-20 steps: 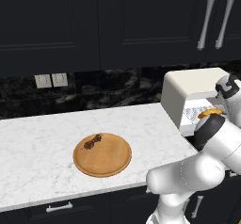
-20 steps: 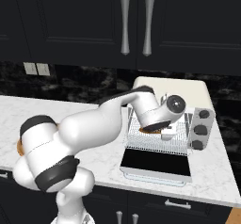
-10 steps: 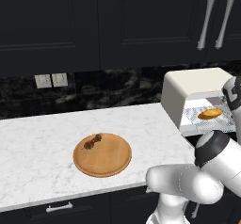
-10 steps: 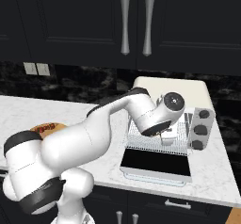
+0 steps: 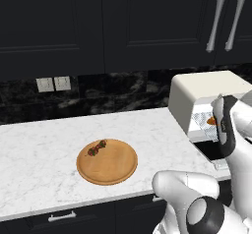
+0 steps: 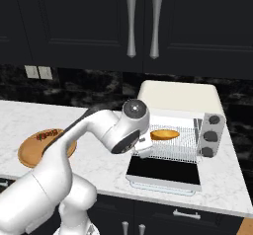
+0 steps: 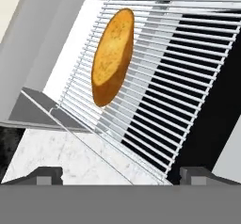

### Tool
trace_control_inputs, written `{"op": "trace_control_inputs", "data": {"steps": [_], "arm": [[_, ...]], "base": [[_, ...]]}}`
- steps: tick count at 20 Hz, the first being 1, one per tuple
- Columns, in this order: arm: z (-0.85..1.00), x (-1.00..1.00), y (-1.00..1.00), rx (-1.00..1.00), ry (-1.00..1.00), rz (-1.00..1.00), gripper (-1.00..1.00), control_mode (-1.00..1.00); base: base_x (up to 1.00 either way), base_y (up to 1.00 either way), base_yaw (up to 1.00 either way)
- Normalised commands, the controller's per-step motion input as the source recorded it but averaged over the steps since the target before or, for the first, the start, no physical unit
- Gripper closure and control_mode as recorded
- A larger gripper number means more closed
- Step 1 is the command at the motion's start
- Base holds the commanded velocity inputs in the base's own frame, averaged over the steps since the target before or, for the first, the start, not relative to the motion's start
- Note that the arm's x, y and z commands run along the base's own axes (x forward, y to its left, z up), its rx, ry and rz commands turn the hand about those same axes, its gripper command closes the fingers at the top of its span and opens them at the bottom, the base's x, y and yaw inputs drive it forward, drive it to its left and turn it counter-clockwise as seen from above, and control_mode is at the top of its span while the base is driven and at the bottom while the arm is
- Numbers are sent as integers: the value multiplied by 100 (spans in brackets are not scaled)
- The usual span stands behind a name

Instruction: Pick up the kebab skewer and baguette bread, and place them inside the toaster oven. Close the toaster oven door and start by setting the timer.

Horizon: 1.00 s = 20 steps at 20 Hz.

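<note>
— While the bread (image 7: 112,56) lay on the wire rack (image 7: 188,68) inside the toaster oven (image 6: 180,98), where was the gripper (image 7: 120,173)?

— Just in front of the oven's mouth, above the near edge of the rack. Its two dark fingertips (image 7: 44,175) stood spread wide apart with nothing between them, so the loaf was released and not touched.

— And the oven door (image 6: 165,172)?

— It hung open, folded down flat onto the marble counter (image 5: 44,144) in front of the oven (the dark glass faced upward).

— How did the bread sit?

— Lengthwise on the rack bars, near the middle of the chamber as the right base view showed it (image 6: 164,134). In the left base view only an orange sliver (image 5: 211,121) peeked out past the arm.

— What about the skewer (image 5: 97,148)?

— It was on the round wooden board (image 5: 115,166), near the board's back left rim, well apart from the oven. The right base view showed it too (image 6: 44,136), with the arm's white link passing in front of part of the board (image 6: 29,152).

— Any knobs?

— Three round ones (image 6: 211,135) stacked on the oven's right front panel.
</note>
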Motion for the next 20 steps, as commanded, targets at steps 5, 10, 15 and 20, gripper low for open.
{"op": "trace_control_inputs", "data": {"steps": [5,10,15,20], "arm": [[20,0,100,-13,9,10,-100,-100],[11,10,100,-8,9,8,-100,-100],[1,36,100,-4,6,9,-100,-100],[0,41,99,0,9,11,-100,-100]], "base": [[0,0,0],[0,0,0],[0,0,0],[0,0,0]]}}
